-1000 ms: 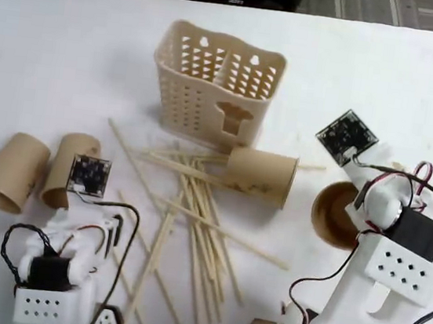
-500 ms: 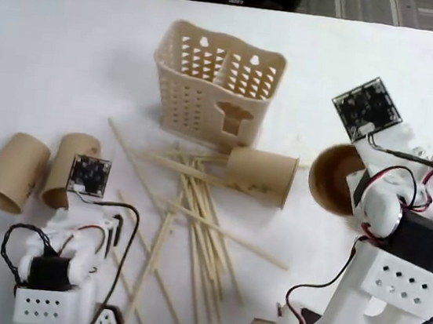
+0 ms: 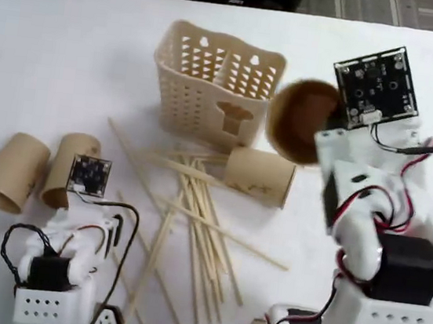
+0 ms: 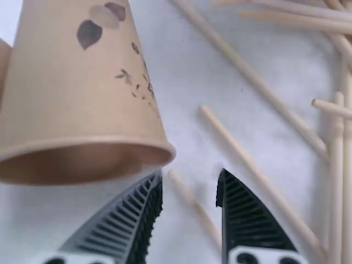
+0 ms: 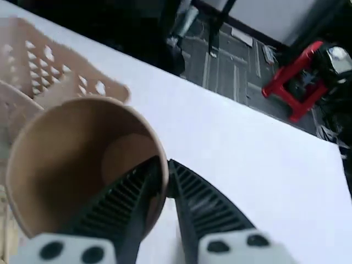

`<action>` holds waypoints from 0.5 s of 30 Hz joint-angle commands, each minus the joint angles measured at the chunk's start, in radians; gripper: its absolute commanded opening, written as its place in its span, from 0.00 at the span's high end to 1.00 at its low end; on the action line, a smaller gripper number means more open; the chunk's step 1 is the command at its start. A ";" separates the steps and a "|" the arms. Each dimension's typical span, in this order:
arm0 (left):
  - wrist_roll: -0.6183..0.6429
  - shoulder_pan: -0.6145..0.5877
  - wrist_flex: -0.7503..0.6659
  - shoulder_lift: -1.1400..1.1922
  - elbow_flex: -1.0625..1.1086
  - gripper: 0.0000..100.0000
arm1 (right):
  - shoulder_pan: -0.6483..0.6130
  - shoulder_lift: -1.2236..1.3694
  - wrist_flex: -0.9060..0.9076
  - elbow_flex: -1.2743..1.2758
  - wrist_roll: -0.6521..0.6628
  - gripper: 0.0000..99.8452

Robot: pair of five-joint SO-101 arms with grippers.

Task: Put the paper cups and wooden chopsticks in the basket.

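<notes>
The paper cups (image 3: 8,170) are showing matt paper walls, the chopsticks (image 3: 200,243) bare unvarnished wood, the basket (image 3: 195,108) smooth perforated plastic.

Cup (image 3: 303,122) in right hand (image 5: 165,165), seemingly nearer basket (image 3: 208,98)

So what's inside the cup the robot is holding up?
The paper cup holds one finger of the right gripper; its bottom looks bare. The finger hides part of the inside.

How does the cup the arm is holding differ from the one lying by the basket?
The held cup is off the table, its rim pinched in the right end effector, mouth facing up; the lying cup rests sideways on chopsticks. Both are brown paper.
</notes>
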 commanded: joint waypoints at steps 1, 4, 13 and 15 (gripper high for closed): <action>0.009 -0.002 0.005 -0.005 -0.005 0.83 | -0.097 -0.005 -0.094 -0.038 -0.100 0.98; 0.009 -0.002 0.005 -0.005 -0.005 0.83 | -0.151 -0.002 -0.176 -0.037 -0.160 0.98; 0.009 -0.002 0.005 -0.005 -0.005 0.83 | -0.182 0.211 -0.309 -0.044 -0.215 0.98; 0.009 -0.002 0.005 -0.005 -0.005 0.83 | -0.180 0.269 -0.328 -0.044 -0.215 0.98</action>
